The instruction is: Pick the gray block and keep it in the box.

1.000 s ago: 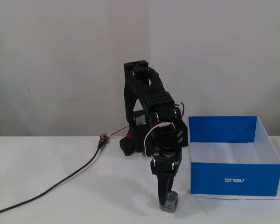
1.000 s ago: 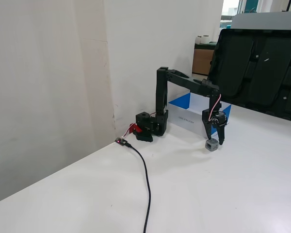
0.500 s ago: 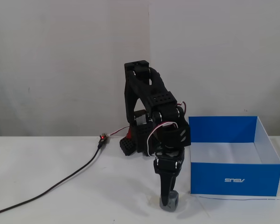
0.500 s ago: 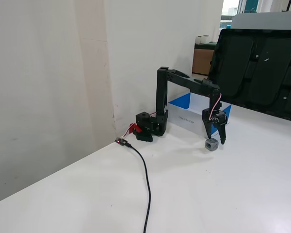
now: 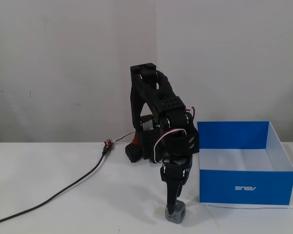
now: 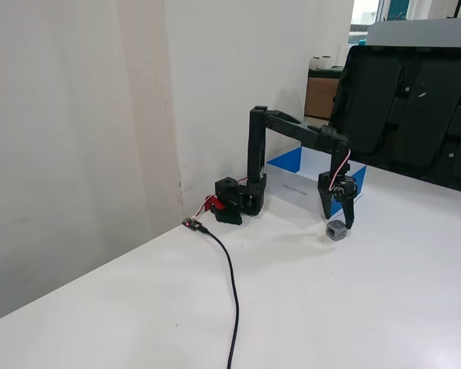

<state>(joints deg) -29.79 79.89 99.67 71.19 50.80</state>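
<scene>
Jaws spread apart, the gripper (image 6: 336, 221) points down just over the block (image 6: 336, 230), which sits on the table (image 6: 307, 307); in one fixed view a fingertip looks to touch the block's (image 5: 176, 213) top, but I cannot tell whether it does. The box (image 5: 245, 186) stands empty, just right of the block in that view (its white floor is bare). Judged from this, nothing is done: grasping, lifting, carrying and dropping the block all remain
</scene>
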